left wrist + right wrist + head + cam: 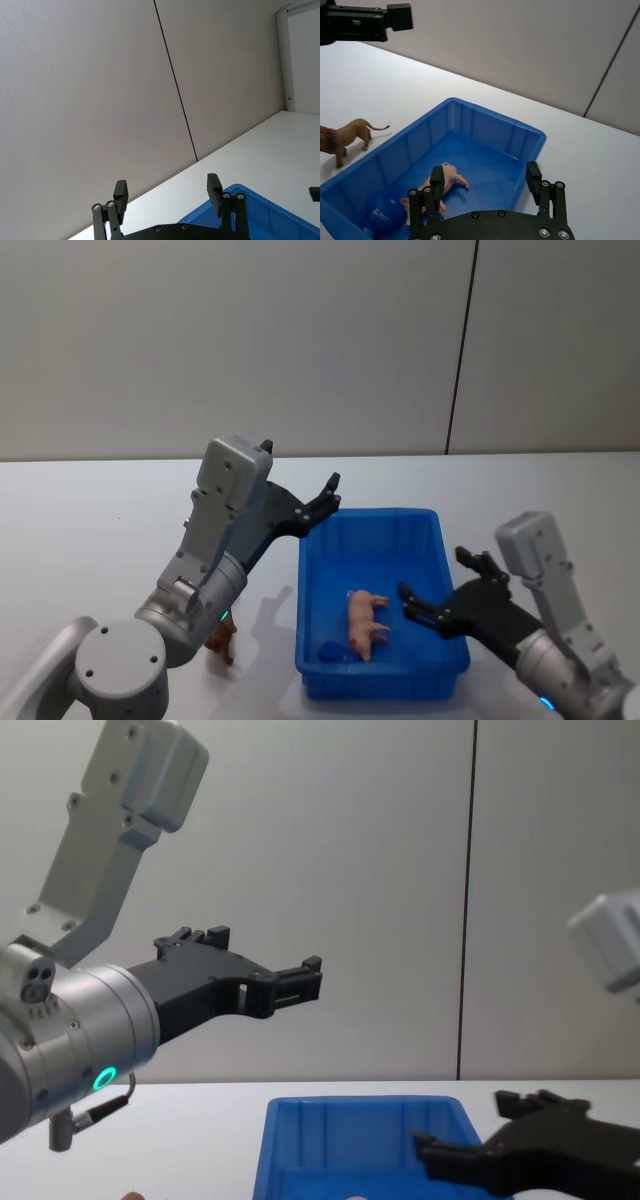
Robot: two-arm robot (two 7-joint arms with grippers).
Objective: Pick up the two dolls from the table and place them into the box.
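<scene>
Head view first: we've got the blue box (380,532) sitting on the white desk (90,530). The pink pig doll (367,624) is lying on its side inside the box, toward the near end. Right by it, in the box's near-left corner, there's a small dark-blue roundish thing (332,651); we can't tell what it is. The brown lion doll (222,640) stands on the desk just outside the box's left wall, near the front corner, half hidden behind the left arm.

The left gripper (330,494) hangs up in the air above the box's far-left corner, well clear of the rim. From the left wrist view we see its jaws spread apart with nothing between them.

The right gripper (440,582) sits low at the box's right side, close to the rim and pointing in toward the pig. Its jaws are released too, and empty. In the right wrist view we see the pig lying on the box floor beyond the fingers (534,175), apart from them, and the lion out on the desk past the box's left wall.
</scene>
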